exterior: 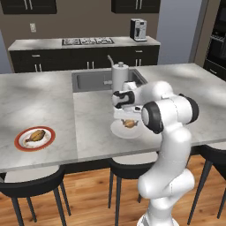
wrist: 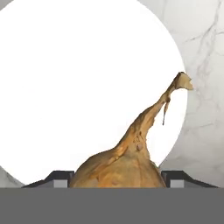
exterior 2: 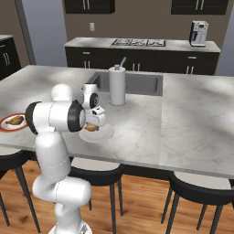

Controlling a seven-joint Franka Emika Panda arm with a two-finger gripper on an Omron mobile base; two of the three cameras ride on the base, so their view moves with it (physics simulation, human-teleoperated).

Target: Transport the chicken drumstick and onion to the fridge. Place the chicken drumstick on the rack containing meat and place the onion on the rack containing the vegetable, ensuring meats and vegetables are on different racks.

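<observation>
The onion point(wrist: 127, 162), a tan-golden bulb with a thin stalk, lies on a white plate point(wrist: 65, 87) near the island's front edge. My gripper point(wrist: 118, 177) is down over it and open, one fingertip at each side of the bulb. From the base, the gripper point(exterior: 128, 118) point(exterior 2: 93, 124) hangs just above the onion point(exterior: 129, 124) point(exterior 2: 92, 128) on the white plate point(exterior: 119, 131) point(exterior 2: 103, 135). The chicken drumstick point(exterior: 35, 136) point(exterior 2: 17, 120) rests on a red-rimmed plate point(exterior: 22, 143) point(exterior 2: 4, 128) far to the left. The fridge is out of view.
A tall white canister point(exterior: 119, 75) point(exterior 2: 117, 84) stands by the sink point(exterior: 95, 79) point(exterior 2: 137, 82) just behind the white plate. Black stools point(exterior: 128, 170) point(exterior 2: 96, 173) line the island's front. A coffee machine point(exterior: 138, 29) and a cooktop point(exterior: 87, 41) sit on the back counter.
</observation>
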